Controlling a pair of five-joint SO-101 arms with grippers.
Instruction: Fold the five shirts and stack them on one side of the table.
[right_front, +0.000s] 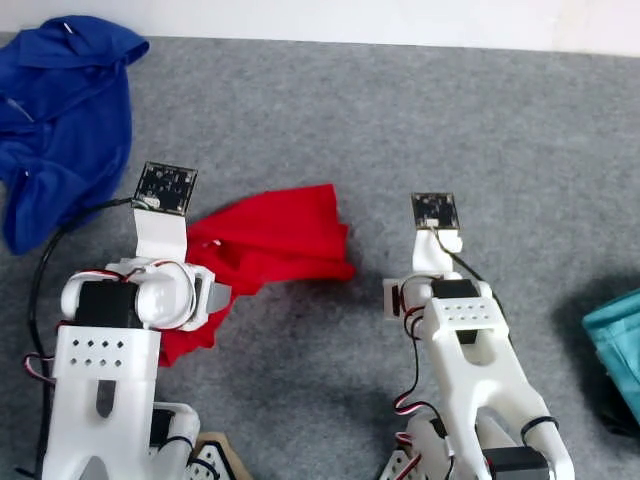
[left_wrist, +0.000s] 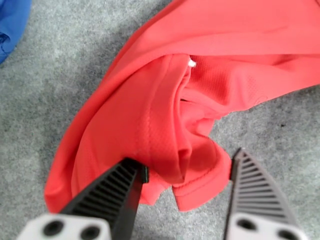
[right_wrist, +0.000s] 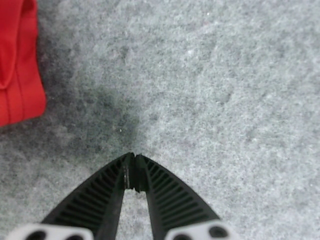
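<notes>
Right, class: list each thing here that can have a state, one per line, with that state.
Red fabric shirt: crumpled, unfolded.
Blue fabric shirt: heaped, unfolded.
Teal fabric item: cut off by the edge, cannot tell.
Left gripper: open around the red shirt's bunched edge.
Right gripper: shut, empty.

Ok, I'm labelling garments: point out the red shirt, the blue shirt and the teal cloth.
red shirt (right_front: 280, 235), high view, its flat middle.
blue shirt (right_front: 70, 110), high view, its bunched body.
teal cloth (right_front: 622, 342), high view, its top surface.
</notes>
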